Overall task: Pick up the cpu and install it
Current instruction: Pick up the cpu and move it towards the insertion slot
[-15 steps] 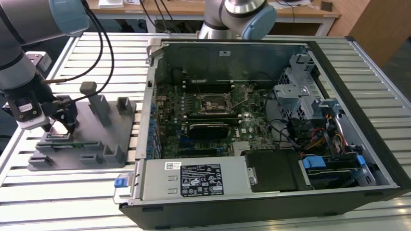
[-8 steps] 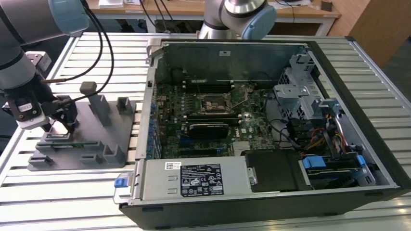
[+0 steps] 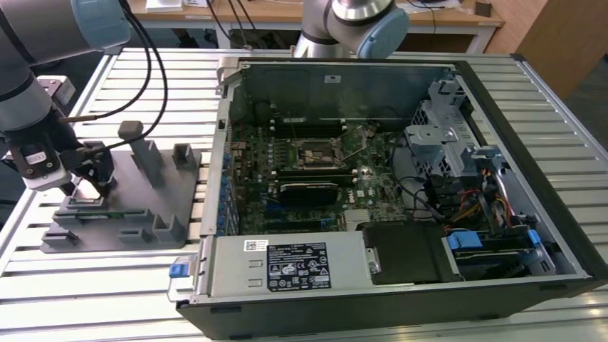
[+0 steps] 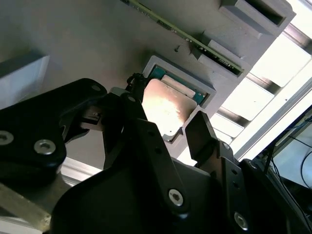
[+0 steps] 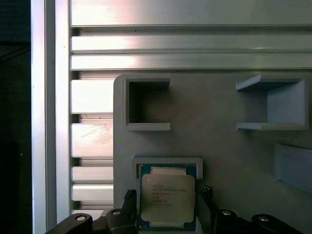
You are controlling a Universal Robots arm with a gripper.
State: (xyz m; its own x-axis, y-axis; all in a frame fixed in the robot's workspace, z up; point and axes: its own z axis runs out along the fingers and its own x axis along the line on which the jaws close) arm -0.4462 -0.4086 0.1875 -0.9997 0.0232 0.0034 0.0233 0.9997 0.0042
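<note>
In the exterior view, the gripper (image 3: 87, 187) hangs low over the grey fixture (image 3: 133, 203), well apart from the open case (image 3: 342, 89) and its socket (image 3: 314, 151). In the second wrist view, the cpu (image 4: 170, 109) lies flat in a fixture pocket directly below the gripper, with one finger (image 4: 202, 134) on each side of it. In the first wrist view, the fingers (image 5: 206, 195) stand wide enough to straddle the cpu (image 5: 167, 197) with a gap at each edge; the gripper holds nothing. Treat the cpu as light, stiff and thin, with a smooth metal lid that is likely to slip and an underside that is likely fragile. Take hold squarely at two opposite edges of the rim, using light force. Do not press on the lid or tilt the cpu in the pocket.
</note>
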